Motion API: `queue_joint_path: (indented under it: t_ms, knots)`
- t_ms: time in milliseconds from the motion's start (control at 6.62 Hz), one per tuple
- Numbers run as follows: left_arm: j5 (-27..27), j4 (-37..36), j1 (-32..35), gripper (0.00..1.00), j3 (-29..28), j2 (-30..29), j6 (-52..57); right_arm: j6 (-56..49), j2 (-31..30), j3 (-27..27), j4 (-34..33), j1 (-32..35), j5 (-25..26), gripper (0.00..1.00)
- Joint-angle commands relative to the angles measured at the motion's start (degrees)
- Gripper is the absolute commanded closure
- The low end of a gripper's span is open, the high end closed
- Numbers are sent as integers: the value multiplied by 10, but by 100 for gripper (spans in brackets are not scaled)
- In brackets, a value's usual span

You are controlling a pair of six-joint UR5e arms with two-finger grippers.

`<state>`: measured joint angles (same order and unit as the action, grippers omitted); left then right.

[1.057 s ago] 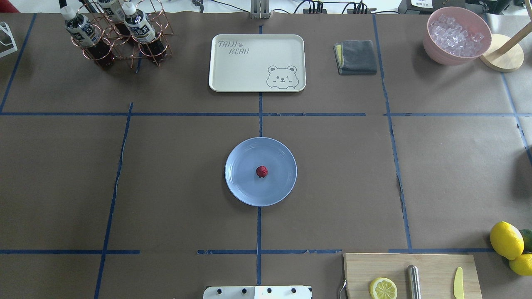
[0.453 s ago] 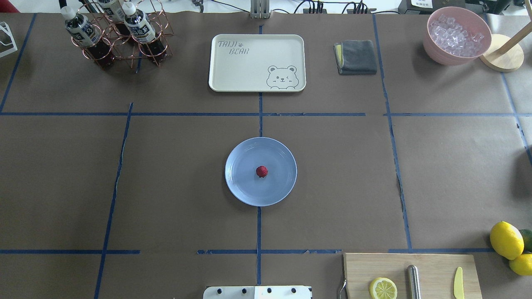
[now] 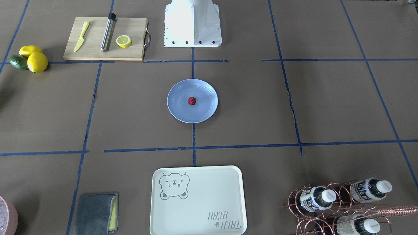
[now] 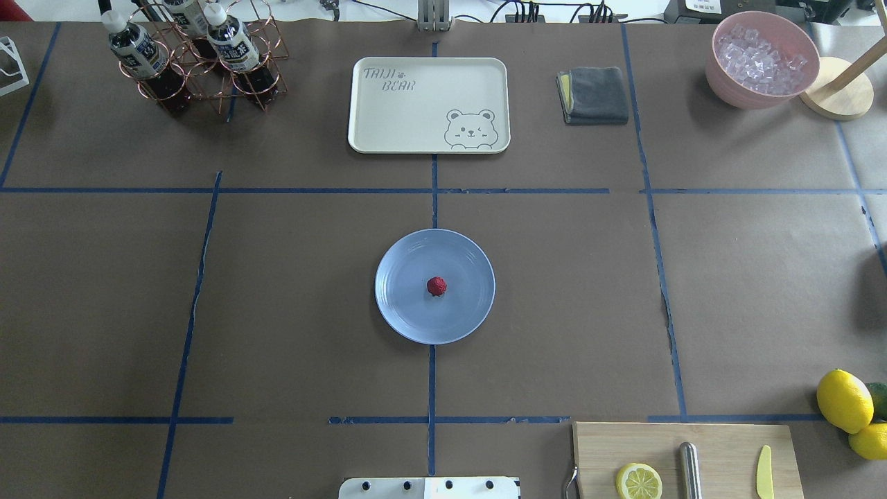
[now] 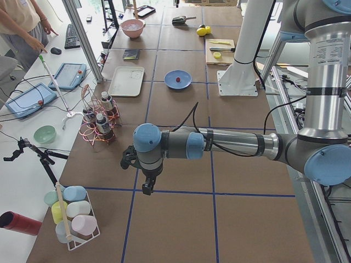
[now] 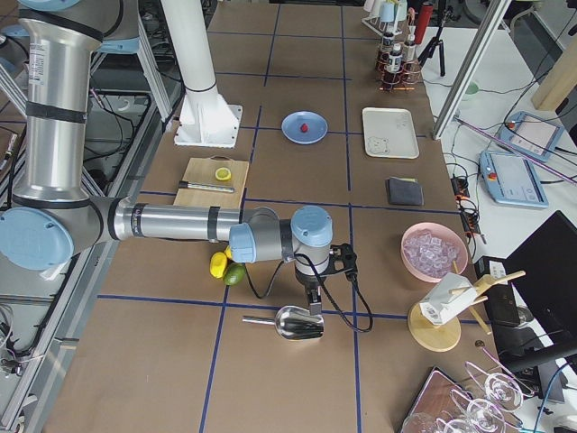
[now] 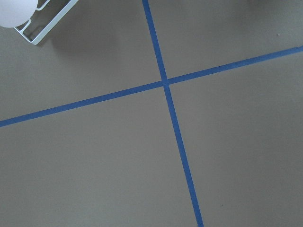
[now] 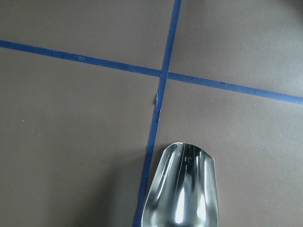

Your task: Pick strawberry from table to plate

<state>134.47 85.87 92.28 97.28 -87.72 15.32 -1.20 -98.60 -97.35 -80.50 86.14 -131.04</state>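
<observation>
The small dark-red strawberry [image 4: 436, 285] [image 3: 192, 100] lies in the middle of the light-blue plate [image 4: 405, 308] [image 3: 204, 111], which rests at the centre of the brown-paper table [image 4: 277, 312]. Neither arm reaches into the overhead or front views. My left gripper [image 5: 147, 189] hangs over the table's far left end, well away from the plate [image 5: 177, 79]. My right gripper [image 6: 315, 307] hangs over the far right end, well above a metal scoop [image 6: 293, 322] [image 8: 182, 191]. Only the side views show either gripper, so I cannot tell if they are open or shut.
A cream bear tray [image 4: 429, 104], a copper bottle rack [image 4: 197, 55], a grey cloth [image 4: 594, 95] and a pink bowl of ice [image 4: 761, 59] line the far side. A cutting board [image 4: 721, 450] with a lemon half, lemons [image 4: 844, 400], and a rack of cups [image 5: 74, 216] stand nearby.
</observation>
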Motion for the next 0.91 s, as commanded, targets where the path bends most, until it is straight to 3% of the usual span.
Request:
queue_joint_path:
  t_ms: [0, 755]
  knots:
    - [0, 0, 0, 0, 1, 0, 0, -1, -1, 0, 2, 0, -2, 0]
    - [-2, 0, 1, 0, 3, 5, 0, -1, -2, -1, 1, 0, -4, 0]
